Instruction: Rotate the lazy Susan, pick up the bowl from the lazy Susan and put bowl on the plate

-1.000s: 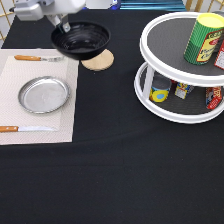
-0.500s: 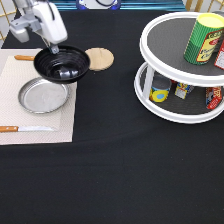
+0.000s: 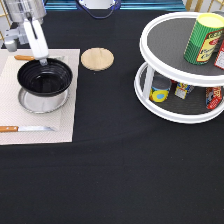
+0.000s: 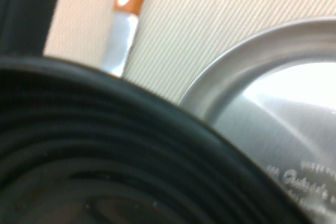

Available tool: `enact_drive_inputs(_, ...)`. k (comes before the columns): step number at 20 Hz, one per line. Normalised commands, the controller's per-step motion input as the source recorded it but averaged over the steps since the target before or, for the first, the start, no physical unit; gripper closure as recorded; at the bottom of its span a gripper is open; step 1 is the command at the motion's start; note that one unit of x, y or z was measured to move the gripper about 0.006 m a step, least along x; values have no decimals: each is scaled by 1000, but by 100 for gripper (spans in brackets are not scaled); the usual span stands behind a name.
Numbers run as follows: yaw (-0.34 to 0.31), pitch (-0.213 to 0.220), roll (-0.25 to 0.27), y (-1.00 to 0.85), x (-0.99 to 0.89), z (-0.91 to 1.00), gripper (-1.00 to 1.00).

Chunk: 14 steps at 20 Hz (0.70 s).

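The glossy black bowl (image 3: 45, 77) sits over the silver plate (image 3: 42, 103) at the exterior view's left, on a beige placemat (image 3: 37, 122). My gripper (image 3: 43, 60) is shut on the bowl's far rim and holds it well clear above the plate. The wrist view shows the bowl's ridged inside (image 4: 90, 155) close up, with the plate's rim (image 4: 247, 85) beyond it. The white two-tier lazy Susan (image 3: 182, 75) stands at the exterior view's right.
A round wooden coaster (image 3: 97, 58) lies between the placemat and the lazy Susan. A knife (image 3: 25, 129) lies on the placemat's near edge and another utensil (image 3: 22, 58) at its far edge. A green can (image 3: 205, 39) stands on the top tier; a smaller can and small boxes on the lower tier.
My gripper has carried the bowl from beside the coaster toward the exterior view's bottom left, and it is now over the silver plate and lower.
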Motion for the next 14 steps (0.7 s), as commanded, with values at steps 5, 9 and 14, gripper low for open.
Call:
enact_drive_inputs(5, -246, -103, -1, -317, -291, -227, 100)
enact_drive_inputs(9, -134, -103, 5, -301, -641, -101, 100)
enact_drive_inputs(14, -20, -121, 14, 74, -751, -73, 100)
